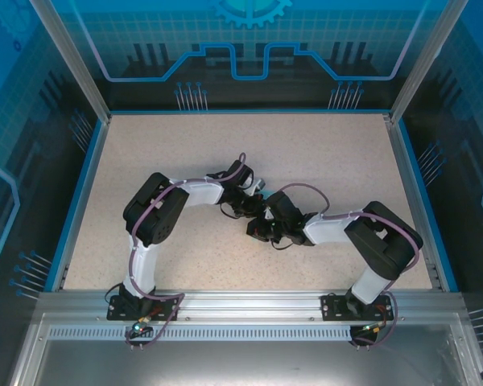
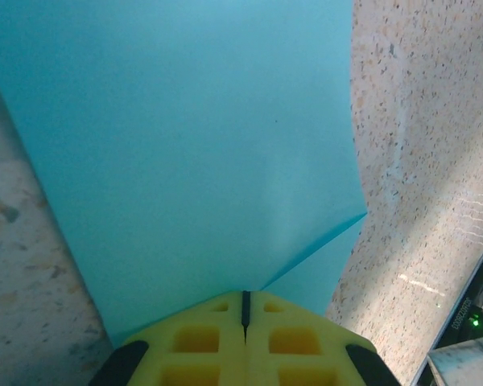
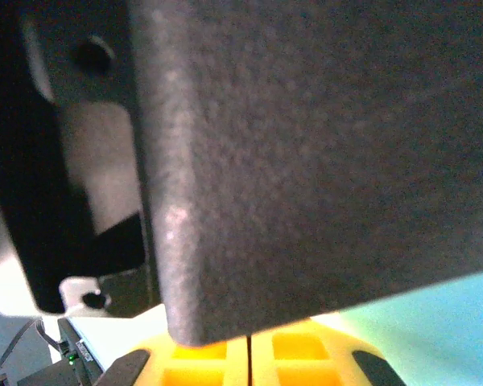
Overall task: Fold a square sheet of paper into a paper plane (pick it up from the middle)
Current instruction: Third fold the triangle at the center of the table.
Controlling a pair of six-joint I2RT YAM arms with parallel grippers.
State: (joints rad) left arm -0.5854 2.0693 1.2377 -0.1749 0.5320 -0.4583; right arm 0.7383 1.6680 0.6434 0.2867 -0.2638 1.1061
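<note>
Left gripper pinches your thin, floppy light-blue square sheet of paper at bottom centre; right gripper is clenched. Grip lightly near the fold, since it creases and tears easily.

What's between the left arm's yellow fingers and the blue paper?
Nothing; the left wrist view shows the left gripper shut on the blue paper at its edge.

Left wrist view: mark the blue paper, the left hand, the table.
blue paper (image 2: pixel 185 145): left wrist view, middle of the sheet.
left hand (image 2: pixel 245 304): left wrist view, seam between the yellow fingertips.
table (image 2: pixel 423 161): left wrist view, bare speckled top right of the paper.
</note>
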